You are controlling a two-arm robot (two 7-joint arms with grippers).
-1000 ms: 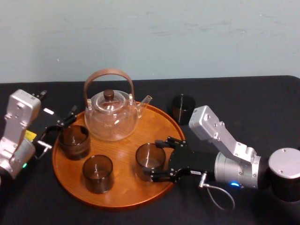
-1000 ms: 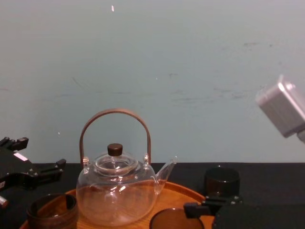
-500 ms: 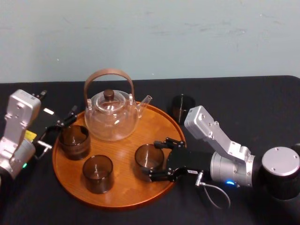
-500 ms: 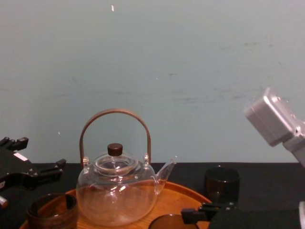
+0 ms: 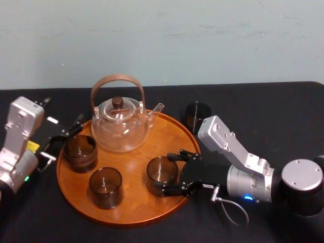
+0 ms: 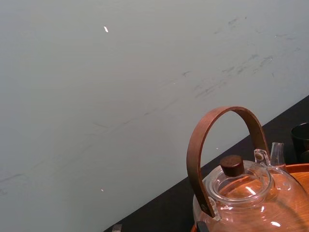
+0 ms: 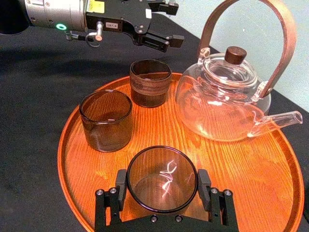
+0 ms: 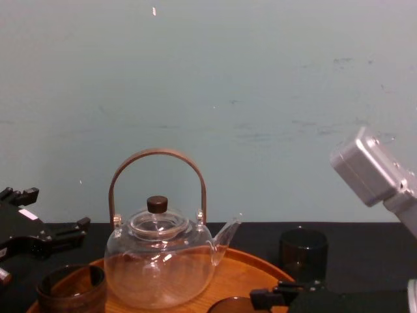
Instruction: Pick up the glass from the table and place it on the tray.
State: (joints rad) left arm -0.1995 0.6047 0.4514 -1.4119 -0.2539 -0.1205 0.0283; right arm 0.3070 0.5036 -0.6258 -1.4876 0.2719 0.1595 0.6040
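Glass (image 5: 162, 172) sits on tray (image 5: 126, 212), clasped by right hand (image 5: 169, 173); left hand (image 5: 61, 142) alongside.

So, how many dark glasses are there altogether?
4. Three on the tray: left glass, front glass, right glass between the fingers of the right tool. The fourth glass stands on the table beyond the tray.

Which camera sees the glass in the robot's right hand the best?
The right wrist view: the glass is close, its whole rim clear, the right gripper's fingers on both sides. The head view shows it smaller, on the tray. The chest view catches only its rim. The left gripper sits beside the tray.
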